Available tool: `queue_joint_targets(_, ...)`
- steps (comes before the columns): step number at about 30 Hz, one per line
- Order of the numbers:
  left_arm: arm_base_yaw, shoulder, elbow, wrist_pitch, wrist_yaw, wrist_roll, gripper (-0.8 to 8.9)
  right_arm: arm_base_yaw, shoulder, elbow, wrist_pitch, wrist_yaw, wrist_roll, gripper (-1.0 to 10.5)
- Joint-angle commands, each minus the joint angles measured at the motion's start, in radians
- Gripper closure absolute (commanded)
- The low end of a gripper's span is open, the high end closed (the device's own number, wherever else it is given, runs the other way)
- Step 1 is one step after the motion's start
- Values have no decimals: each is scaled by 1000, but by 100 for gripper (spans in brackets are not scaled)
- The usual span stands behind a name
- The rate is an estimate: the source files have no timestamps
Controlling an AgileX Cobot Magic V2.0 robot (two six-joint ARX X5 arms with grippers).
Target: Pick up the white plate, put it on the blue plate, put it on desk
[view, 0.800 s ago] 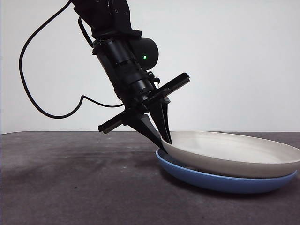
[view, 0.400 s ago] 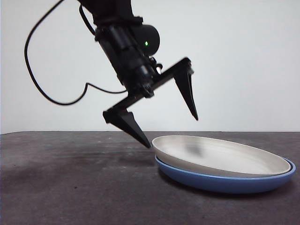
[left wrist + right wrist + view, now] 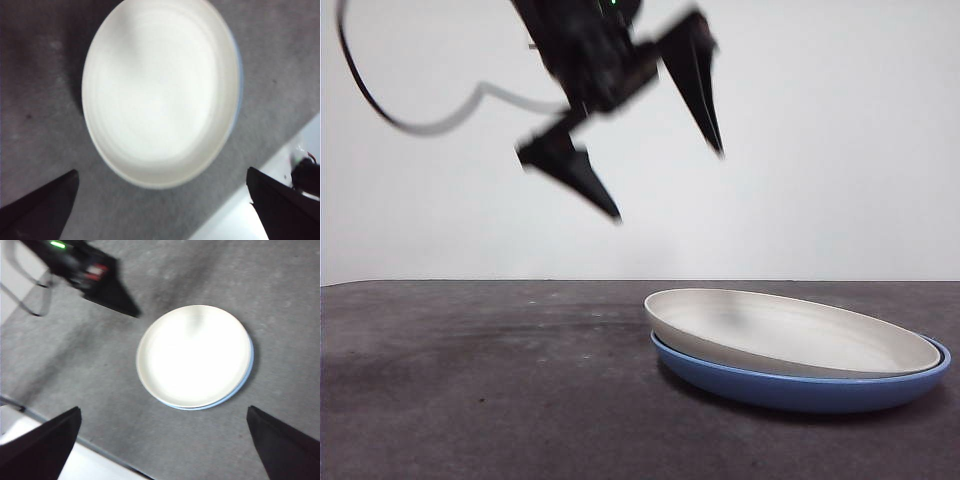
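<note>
You have no writing, brand or label to read on anything here; the plates are plain and the only marks on the arm are a small green light and a red patch.

Your left gripper (image 3: 665, 180) hangs in the air above the desk (image 3: 470, 380), blurred in the front view, with its two black jaws spread wide and nothing between them. The white plate (image 3: 790, 335) lies below that gripper and off to the side its tips point toward, well apart from both jaw tips. It sits nested in the blue plate (image 3: 800, 392), which rests on the desk. In the left wrist view you see the white plate (image 3: 160, 92) face up ahead of the splayed jaws, covering the blue one except for a thin sliver (image 3: 240, 75) at one rim.

Being round, the white plate has no long axis to speak of. Its open face looks upward, and in the front view it sits slightly tilted in the blue plate, the rim nearer your left gripper riding a little higher than the far rim.

Your right gripper (image 3: 165, 445) is high above the stack, jaws likewise wide apart and empty. From there you see the white plate (image 3: 195, 355) with a blue crescent (image 3: 246, 377) at one edge, and the left gripper (image 3: 107, 290) just beside the stack.
</note>
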Motion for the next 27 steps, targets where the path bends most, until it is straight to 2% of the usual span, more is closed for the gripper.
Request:
queue_joint_targets(1, -6, -93, 32, -42, -11, 86, 116, 2, 20, 18, -6, 27, 21, 233)
queue_joint_targets(17, -6, -588, 0, -196, -113, 258, 117, 0, 291, 16, 6, 27, 48, 233)
queue_joint_targets(27, -6, -876, -192, -152, -121, 296, 125, 0, 468, 15, 117, 27, 47, 232)
